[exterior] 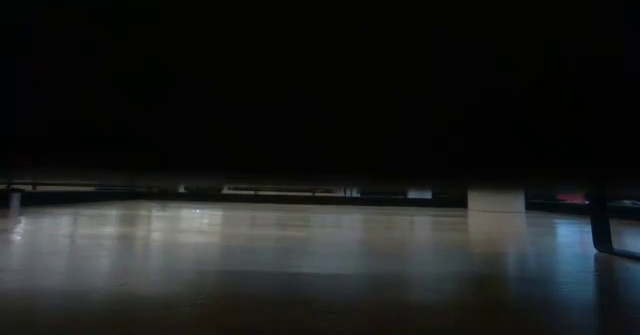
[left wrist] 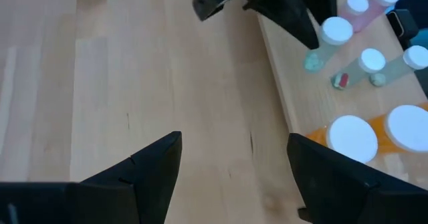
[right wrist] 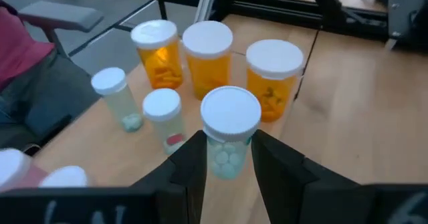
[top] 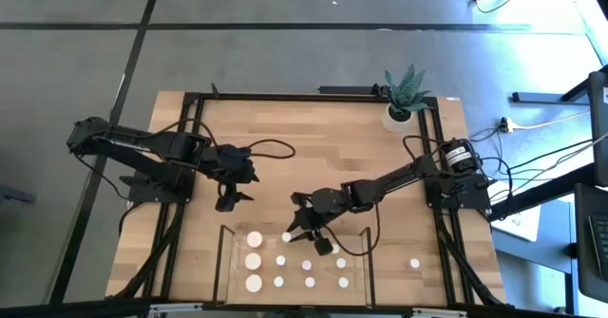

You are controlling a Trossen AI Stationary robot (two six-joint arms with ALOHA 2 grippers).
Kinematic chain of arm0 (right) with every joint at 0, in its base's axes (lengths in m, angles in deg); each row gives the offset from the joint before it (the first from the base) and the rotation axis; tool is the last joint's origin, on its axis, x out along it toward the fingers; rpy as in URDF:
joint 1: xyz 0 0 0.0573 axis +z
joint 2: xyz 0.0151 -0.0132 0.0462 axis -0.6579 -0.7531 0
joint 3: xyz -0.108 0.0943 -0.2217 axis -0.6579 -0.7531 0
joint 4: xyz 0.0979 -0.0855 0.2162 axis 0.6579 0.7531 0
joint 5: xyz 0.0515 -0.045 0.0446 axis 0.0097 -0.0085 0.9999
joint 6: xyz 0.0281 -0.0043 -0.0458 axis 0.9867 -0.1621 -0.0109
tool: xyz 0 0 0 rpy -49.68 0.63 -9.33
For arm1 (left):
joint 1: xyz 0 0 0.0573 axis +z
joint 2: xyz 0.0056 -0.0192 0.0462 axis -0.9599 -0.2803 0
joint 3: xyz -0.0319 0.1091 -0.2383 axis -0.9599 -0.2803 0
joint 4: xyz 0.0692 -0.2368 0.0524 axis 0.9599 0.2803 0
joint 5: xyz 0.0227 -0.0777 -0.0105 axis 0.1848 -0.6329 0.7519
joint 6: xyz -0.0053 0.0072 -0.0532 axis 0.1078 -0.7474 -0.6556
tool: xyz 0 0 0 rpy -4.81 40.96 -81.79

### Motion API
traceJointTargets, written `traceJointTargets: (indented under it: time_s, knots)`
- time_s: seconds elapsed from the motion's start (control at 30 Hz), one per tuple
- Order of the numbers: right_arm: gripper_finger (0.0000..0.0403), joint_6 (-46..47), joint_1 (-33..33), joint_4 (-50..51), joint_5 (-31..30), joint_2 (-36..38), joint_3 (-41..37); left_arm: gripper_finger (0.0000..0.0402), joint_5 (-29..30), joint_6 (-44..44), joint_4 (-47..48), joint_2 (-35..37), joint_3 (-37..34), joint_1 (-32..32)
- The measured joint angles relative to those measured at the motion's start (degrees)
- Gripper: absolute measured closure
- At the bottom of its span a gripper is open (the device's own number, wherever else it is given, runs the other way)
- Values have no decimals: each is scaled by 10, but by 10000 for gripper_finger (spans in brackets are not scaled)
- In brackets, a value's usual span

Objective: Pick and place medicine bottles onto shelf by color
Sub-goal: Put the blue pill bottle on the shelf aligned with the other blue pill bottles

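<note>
Several white-capped medicine bottles stand on the light-wood shelf (top: 228,261) at the table's near edge. Three wide amber ones (right wrist: 207,57) stand in a row, with small clear ones (right wrist: 164,120) beside them. My right gripper (top: 302,231) is at the shelf's far edge, shut on a small clear bottle of pale pills (right wrist: 229,150). My left gripper (top: 228,200) hangs open over bare table beyond the shelf's far edge, near its left end, its fingers (left wrist: 157,164) holding nothing. One bottle (top: 414,263) stands alone on the table to the shelf's right. My right gripper pinches the small bottle's clear body (right wrist: 221,158) just under its white cap (right wrist: 231,112), one finger on each side. The fingers come slanting down from the table's far right. The bottle stands upright in the hold; its foot shows between the fingers.
A white pot with a spiky green plant (top: 403,100) stands at the far right corner. Dark frame bars (top: 190,147) run along the table's sides. Bare wood lies between the two arms and across the far half. A person's red sleeve (right wrist: 20,43) shows beyond the near edge.
</note>
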Motion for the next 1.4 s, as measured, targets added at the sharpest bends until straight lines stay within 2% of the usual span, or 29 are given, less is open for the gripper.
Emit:
traceJointTargets:
  time_s: [0.1,0.7,0.9,1.4]
  knots:
    - [284,-26,0,0,0,0,0,137,0,0,0,0,0,-3]
    - [284,-24,-3,-36,24,-23,0,137,-1,3,0,0,0,-3]
    - [284,-24,-4,-37,24,-27,0,137,-51,28,-2,0,0,-3]
    - [284,-26,-8,-46,24,-40,-1,137,-46,36,-13,0,0,-7]
